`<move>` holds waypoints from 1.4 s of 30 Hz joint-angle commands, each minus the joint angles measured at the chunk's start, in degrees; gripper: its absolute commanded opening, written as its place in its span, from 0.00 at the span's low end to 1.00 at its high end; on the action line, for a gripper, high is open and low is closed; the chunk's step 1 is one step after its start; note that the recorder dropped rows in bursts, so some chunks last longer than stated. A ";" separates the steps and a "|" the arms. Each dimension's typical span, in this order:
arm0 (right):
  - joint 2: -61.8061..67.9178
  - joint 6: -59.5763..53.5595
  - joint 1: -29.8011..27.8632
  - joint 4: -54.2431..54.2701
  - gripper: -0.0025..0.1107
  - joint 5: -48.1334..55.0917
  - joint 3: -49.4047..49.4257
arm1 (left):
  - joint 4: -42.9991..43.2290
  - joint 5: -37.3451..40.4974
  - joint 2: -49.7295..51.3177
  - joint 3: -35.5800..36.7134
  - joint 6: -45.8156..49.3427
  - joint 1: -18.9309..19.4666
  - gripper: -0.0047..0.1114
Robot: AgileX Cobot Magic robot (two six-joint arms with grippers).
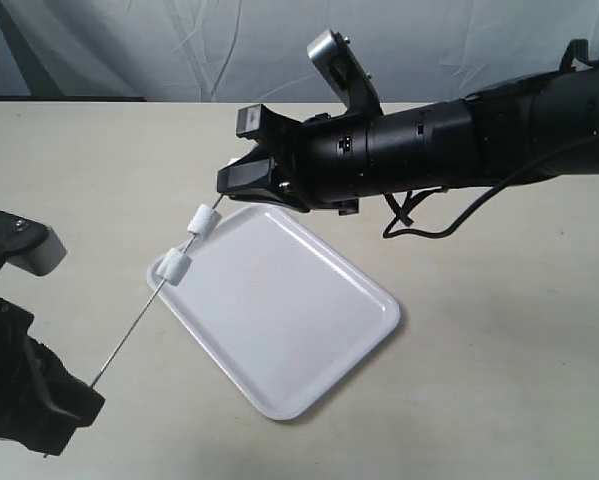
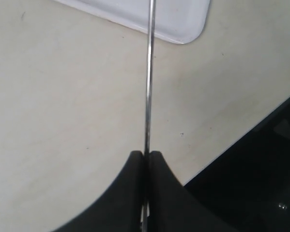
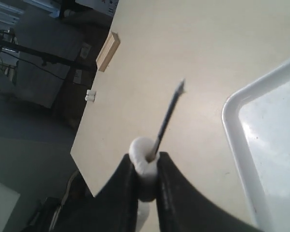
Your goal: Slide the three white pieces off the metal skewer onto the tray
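Observation:
The thin metal skewer (image 1: 139, 325) slants up over the table between my two grippers. My left gripper (image 1: 91, 390) is shut on its lower end, and the left wrist view shows the skewer (image 2: 148, 87) running out from the closed left gripper (image 2: 145, 155). Two white pieces (image 1: 201, 220) (image 1: 172, 266) sit on the skewer above the near-left corner of the white tray (image 1: 299, 330). My right gripper (image 1: 226, 195) is at the upper end. In the right wrist view the right gripper (image 3: 145, 162) is shut on the third white piece (image 3: 141, 151), with the skewer tip (image 3: 171, 111) poking out beyond it.
The tray's corner (image 2: 181, 21) lies beyond the left gripper, and its rim (image 3: 232, 125) runs beside the right one. A small wooden block (image 3: 108, 50) sits at the left table edge. Loose cables (image 1: 419, 215) hang under the right arm. The table's edge (image 2: 241, 145) is close to the left gripper.

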 commanded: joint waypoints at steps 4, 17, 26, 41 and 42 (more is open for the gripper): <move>0.04 -0.78 -1.91 1.49 0.10 -8.49 -1.34 | 2.24 5.70 -0.26 0.65 -1.63 -0.15 0.04; -0.06 -0.78 -2.52 1.49 0.10 -11.76 -4.68 | 7.80 8.84 -0.26 1.03 -3.21 -0.15 0.04; -0.06 -0.78 -2.52 1.49 0.10 -14.63 -9.64 | 8.24 8.96 -0.26 1.03 -3.36 -0.15 0.04; 1.00 16.74 -2.41 -28.07 0.10 -8.18 -11.01 | 18.20 7.16 -0.26 1.03 -11.95 -0.15 0.04; 1.59 19.97 -2.41 -32.54 0.10 -6.47 -11.01 | 18.09 7.06 -0.26 1.03 -11.92 -0.15 0.04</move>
